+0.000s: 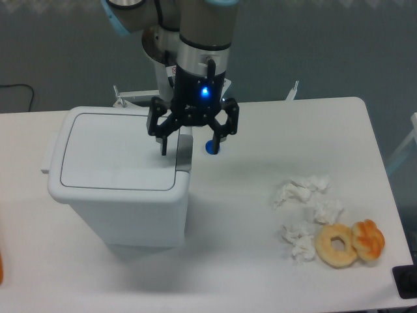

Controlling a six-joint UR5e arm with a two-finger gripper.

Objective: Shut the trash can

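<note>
The trash can [117, 176] is a large white boxy bin on the left of the table. Its flat white lid [111, 151] lies down flat on the bin. A grey latch tab [184, 151] sits at the lid's right edge. My gripper [189, 147] hangs over the bin's right edge, right above the latch tab. Its two black fingers are spread apart, one over the lid and one beyond the bin's right side. It holds nothing.
Several crumpled white tissues [306, 208] lie on the right of the white table [260, 130]. Two donut-like pastries [350, 244] lie beside them near the front right. A dark object [407, 282] sits at the right front edge.
</note>
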